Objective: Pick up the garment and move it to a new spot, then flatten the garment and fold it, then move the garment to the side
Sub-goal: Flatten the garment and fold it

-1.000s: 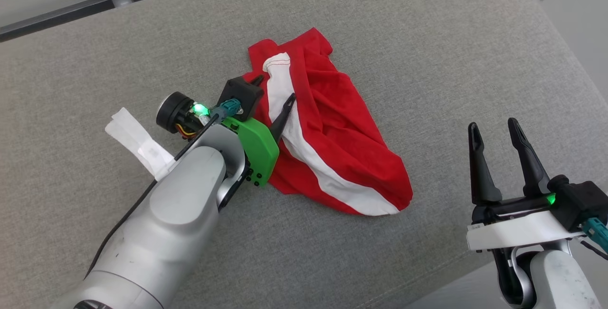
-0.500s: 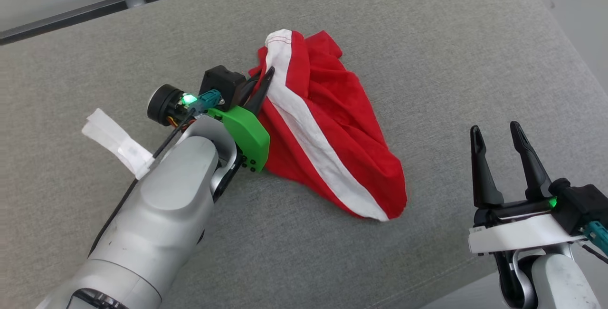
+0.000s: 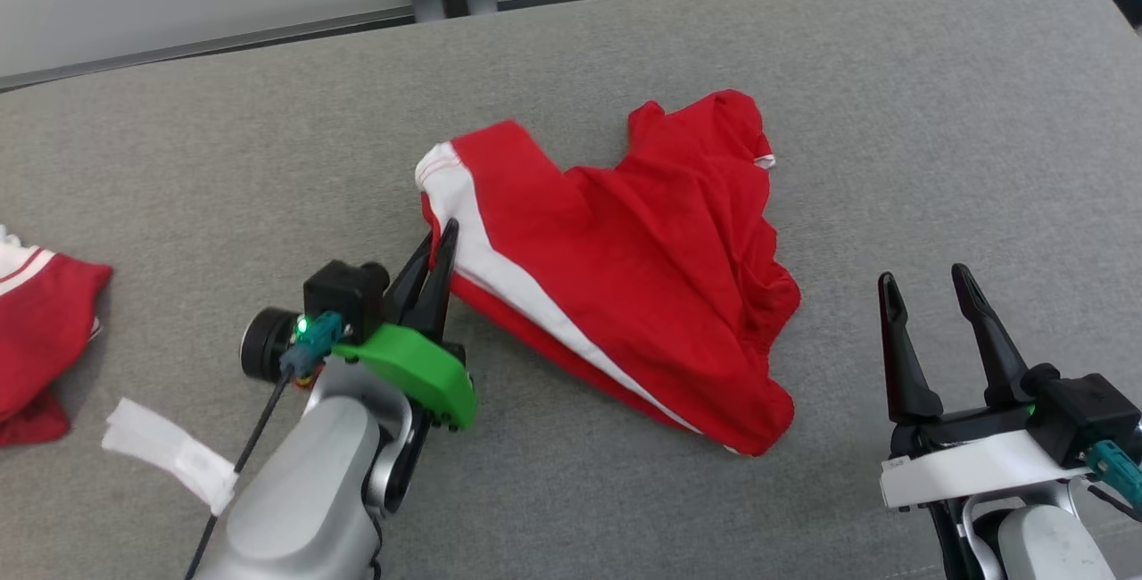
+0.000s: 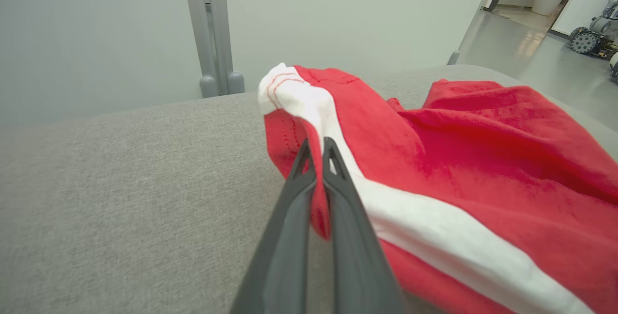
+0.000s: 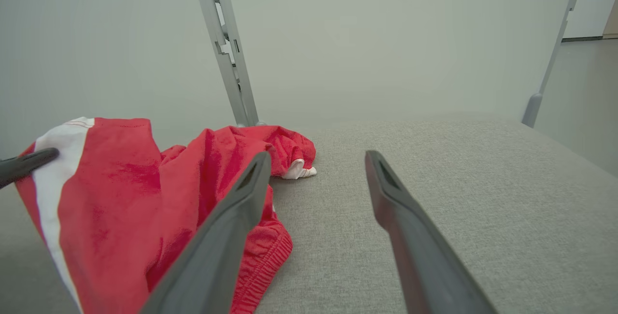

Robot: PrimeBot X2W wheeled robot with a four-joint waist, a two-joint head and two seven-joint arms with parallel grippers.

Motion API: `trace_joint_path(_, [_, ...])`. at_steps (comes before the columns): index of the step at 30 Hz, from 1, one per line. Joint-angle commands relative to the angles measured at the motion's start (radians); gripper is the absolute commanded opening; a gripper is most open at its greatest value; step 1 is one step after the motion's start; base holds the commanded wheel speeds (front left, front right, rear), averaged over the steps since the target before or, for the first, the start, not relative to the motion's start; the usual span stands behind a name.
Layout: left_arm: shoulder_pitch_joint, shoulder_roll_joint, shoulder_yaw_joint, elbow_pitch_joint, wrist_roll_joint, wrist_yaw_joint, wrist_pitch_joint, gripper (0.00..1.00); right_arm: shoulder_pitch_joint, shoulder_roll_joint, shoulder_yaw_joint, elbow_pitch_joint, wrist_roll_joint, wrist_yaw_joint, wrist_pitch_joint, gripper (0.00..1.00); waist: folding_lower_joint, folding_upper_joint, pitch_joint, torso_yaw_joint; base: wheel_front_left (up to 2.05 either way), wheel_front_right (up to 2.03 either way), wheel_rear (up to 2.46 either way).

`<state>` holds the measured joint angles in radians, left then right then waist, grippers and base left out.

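The garment (image 3: 642,268) is a pair of red shorts with a white side stripe, partly lifted and spread over the middle of the grey cushion (image 3: 803,53). My left gripper (image 3: 443,232) is shut on its left edge, just below the white-striped corner. In the left wrist view the left gripper (image 4: 316,144) pinches a fold of red cloth of the garment (image 4: 483,159) between its dark fingers. My right gripper (image 3: 923,278) stands open at the lower right, apart from the cloth. From the right wrist the right gripper (image 5: 316,155) is wide open, with the garment (image 5: 120,188) to its left.
Another red and white garment (image 3: 40,330) lies at the cushion's left edge. A white tag (image 3: 169,451) hangs off my left forearm. Behind the cushion stand a pale wall and a grey metal post (image 5: 227,43). The cushion's front edge runs near my right wrist.
My left gripper has shut on the garment's striped edge and pulled it up and leftward, spreading the cloth. The head camera has shifted, bringing the other garment into view. The right gripper stays open.
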<state>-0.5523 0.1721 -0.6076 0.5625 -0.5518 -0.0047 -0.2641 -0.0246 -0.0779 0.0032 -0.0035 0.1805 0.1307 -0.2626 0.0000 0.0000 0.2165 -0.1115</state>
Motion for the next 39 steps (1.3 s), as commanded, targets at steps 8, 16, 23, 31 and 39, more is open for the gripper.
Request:
trace_joint_path(8, [0.262, 0.036, 0.057, -0.135, -0.007, 0.052, 0.0, 0.0, 0.027, -0.013, 0.003, 0.03, 0.004, 0.0, -0.003, 1.0, 0.0, 0.0, -0.066, 0.131, 0.0, 0.0, 0.0])
trace_joint_path(16, [0.429, 0.023, 0.095, -0.182, -0.041, 0.088, 0.0, 0.0, 0.035, -0.018, 0.008, 0.05, 0.006, 0.0, -0.003, 1.0, 0.0, 0.0, -0.075, 0.139, 0.0, 0.0, 0.0])
trace_joint_path(23, [0.453, 0.038, 0.096, -0.196, -0.02, 0.097, 0.001, 1.0, 0.04, -0.02, 0.007, 0.063, 0.011, 0.0, -0.003, 1.0, 0.0, 0.0, -0.088, 0.137, 0.0, 0.0, 0.0])
trace_joint_path(31, [0.412, 0.041, 0.236, -0.348, 0.08, 0.121, 0.0, 1.0, 0.043, -0.019, -0.001, 0.085, 0.006, 0.0, -0.003, 1.0, 0.0, 0.0, -0.102, 0.13, 0.0, 0.0, 0.0])
trace_joint_path(39, [0.444, 0.033, 0.428, -0.45, 0.2, 0.095, 0.0, 1.0, 0.059, -0.011, 0.027, 0.152, 0.02, 0.0, -0.003, 1.0, 0.0, 0.0, -0.108, 0.129, 0.0, 0.0, 0.0])
